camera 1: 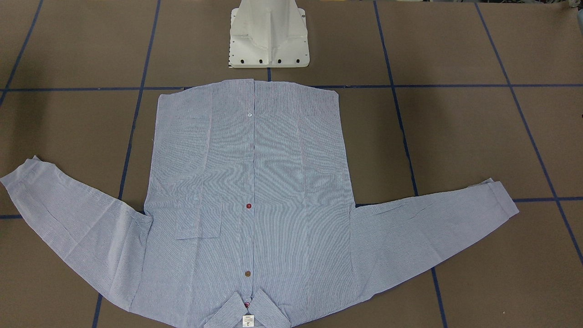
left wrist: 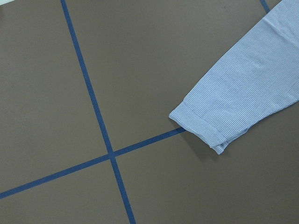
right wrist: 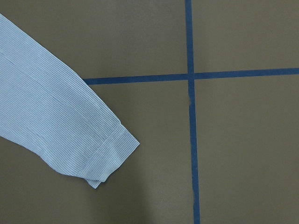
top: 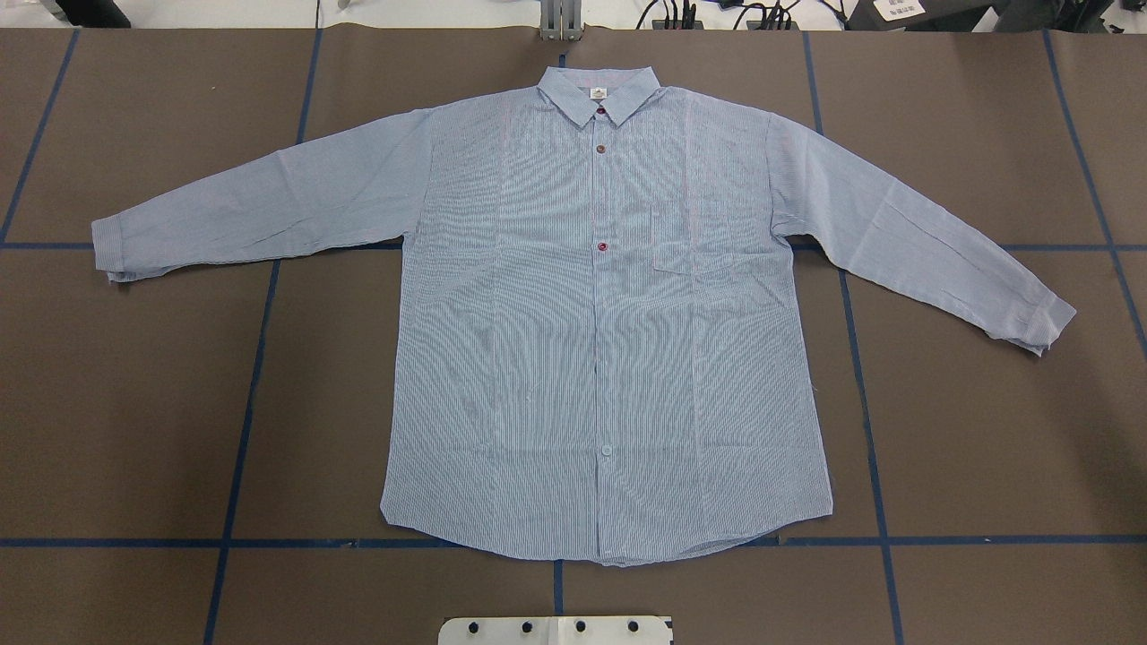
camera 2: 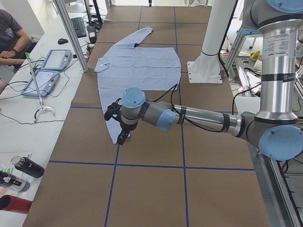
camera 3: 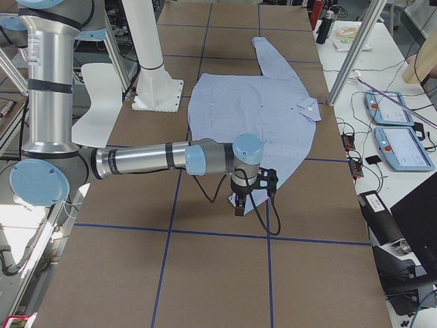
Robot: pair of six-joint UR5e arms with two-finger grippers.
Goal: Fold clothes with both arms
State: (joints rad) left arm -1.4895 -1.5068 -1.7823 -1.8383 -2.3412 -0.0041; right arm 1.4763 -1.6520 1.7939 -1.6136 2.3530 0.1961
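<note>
Light blue-and-white striped long-sleeved button-up shirt point(top: 609, 313) lay flat, buttoned front up, mid-frame on the brown blue-taped table point(top: 134, 403) in the overhead view. Collar point(top: 599, 92) at top, both sleeves spread. Left gripper point(camera 2: 121, 138) hung near 1 sleeve cuff point(left wrist: 201, 128), right gripper point(camera 3: 240, 205) near the other cuff point(right wrist: 110, 154). Only the side views showed the 2 grippers, so I couldn't tell the jaw state of either.

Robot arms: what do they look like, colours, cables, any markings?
Both the left arm and the right arm are silver tubes with grey joints, light blue caps and black bands. A black cable loops to each black gripper: left gripper, right gripper. The left arm carries a white printed label.
</note>
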